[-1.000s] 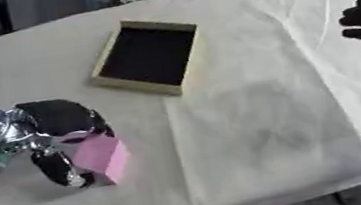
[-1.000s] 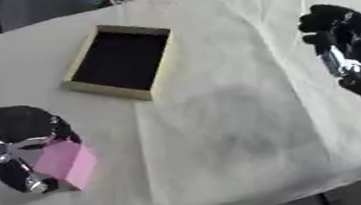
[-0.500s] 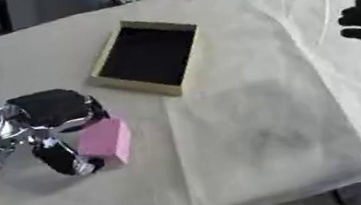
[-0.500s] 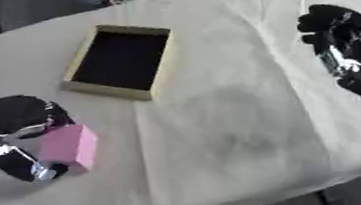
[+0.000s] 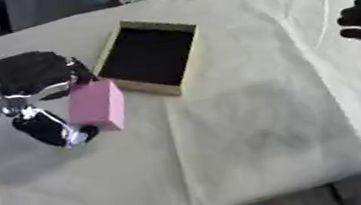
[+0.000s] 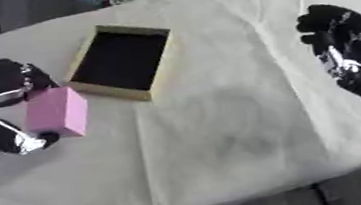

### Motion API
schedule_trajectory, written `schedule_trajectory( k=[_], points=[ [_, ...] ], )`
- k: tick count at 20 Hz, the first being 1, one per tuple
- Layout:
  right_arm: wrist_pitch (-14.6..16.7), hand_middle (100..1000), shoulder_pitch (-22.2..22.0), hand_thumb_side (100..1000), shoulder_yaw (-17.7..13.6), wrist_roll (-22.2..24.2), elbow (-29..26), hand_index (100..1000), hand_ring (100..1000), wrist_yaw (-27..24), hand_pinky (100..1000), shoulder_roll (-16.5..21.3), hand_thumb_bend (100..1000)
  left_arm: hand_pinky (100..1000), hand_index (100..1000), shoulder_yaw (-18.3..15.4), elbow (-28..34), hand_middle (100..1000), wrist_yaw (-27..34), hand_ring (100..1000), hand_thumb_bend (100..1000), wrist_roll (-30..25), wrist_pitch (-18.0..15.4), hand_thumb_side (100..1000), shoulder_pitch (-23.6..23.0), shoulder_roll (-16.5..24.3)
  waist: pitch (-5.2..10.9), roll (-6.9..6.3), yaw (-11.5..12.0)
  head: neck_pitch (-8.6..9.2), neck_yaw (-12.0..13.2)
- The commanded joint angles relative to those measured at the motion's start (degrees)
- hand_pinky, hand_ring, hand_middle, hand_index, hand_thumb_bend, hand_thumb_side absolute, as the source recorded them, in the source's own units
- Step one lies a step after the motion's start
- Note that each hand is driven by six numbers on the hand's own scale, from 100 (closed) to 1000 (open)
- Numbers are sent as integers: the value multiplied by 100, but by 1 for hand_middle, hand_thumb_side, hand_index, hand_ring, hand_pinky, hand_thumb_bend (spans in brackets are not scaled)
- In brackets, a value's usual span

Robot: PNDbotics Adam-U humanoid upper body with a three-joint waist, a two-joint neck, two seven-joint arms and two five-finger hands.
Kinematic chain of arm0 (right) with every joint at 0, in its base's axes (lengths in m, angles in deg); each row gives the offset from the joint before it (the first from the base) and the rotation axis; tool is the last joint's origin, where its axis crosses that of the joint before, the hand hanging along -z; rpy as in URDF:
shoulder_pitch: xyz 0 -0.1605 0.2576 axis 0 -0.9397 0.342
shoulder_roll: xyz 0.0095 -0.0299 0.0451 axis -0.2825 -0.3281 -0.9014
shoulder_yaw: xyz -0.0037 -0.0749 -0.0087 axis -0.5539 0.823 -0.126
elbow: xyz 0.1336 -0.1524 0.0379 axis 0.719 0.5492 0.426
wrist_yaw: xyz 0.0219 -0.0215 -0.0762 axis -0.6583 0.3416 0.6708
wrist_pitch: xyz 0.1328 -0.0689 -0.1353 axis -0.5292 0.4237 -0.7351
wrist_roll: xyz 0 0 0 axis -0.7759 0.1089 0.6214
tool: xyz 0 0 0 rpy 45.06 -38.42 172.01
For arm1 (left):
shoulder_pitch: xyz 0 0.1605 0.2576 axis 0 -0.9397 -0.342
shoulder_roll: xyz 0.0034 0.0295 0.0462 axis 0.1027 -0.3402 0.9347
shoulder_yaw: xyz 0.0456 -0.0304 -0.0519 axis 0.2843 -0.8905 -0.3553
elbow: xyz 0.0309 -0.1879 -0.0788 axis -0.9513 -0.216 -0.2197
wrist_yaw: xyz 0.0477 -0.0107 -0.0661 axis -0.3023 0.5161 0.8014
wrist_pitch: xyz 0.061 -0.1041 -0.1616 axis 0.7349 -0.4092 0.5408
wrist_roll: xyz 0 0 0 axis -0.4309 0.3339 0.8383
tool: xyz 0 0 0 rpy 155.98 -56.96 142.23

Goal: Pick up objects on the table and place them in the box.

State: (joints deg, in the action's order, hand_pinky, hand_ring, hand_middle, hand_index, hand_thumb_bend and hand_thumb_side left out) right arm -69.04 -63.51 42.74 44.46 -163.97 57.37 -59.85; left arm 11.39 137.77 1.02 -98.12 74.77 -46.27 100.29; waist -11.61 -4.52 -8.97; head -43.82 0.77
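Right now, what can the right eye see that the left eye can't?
Only the right eye view shows most of the right hand and its arm running down to the bottom edge. Only the left eye view shows more of the left hand's silver arm at the left edge. Both share the pink block held in the left hand's fingers, beside the open box, on the cream tablecloth.

Likely a lab, cloth-covered table (image 5: 250, 130) (cream, creased), humanoid robot arms, cloths behind the table
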Motion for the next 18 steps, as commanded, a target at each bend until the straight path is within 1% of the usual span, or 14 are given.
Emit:
schedule_trajectory(
  k=[1, 6, 9, 12, 15, 16, 18],
  points=[
    [11, 789, 66, 416, 21, 38, -104, 879, 858, -54, 859, 87, 100, 747, 695, -135, -375, 455, -90, 548, 172, 22, 6, 448, 300, -18, 97, 7, -28, -30, -23],
    [2, 789, 92, 417, 80, 93, -105, 878, 858, -86, 859, 90, 100, 750, 704, -133, -1377, 466, -500, 559, 195, 159, -100, 455, 810, -562, 88, -32, -155, 1, -30],
    [-6, 789, 123, 419, 129, 150, -107, 878, 858, -115, 859, 86, 100, 752, 707, -185, -2050, 470, -859, 564, 208, 374, -194, 459, 1077, -939, 72, -57, -246, 53, -5],
    [-14, 789, 138, 421, 167, 197, -103, 878, 858, -135, 859, 93, 100, 755, 717, -306, -2621, 482, -1276, 573, 217, 646, -263, 468, 1283, -1271, 55, -89, -327, 91, 25],
    [-29, 789, 154, 442, 194, 221, -99, 879, 858, -159, 859, 81, 100, 753, 724, -502, -3169, 491, -1712, 581, 235, 1006, -191, 477, 1402, -1599, 35, -107, -402, 124, 51],
    [-35, 789, 157, 442, 204, 228, -99, 879, 858, -167, 859, 80, 100, 754, 739, -575, -3356, 504, -1834, 591, 247, 1163, -128, 480, 1433, -1703, 29, -109, -428, 132, 57],
    [-43, 789, 164, 442, 217, 242, -98, 879, 858, -177, 859, 79, 100, 767, 789, -700, -3676, 554, -2084, 637, 304, 1517, 17, 496, 1494, -1873, 21, -116, -477, 146, 73]
  ],
)
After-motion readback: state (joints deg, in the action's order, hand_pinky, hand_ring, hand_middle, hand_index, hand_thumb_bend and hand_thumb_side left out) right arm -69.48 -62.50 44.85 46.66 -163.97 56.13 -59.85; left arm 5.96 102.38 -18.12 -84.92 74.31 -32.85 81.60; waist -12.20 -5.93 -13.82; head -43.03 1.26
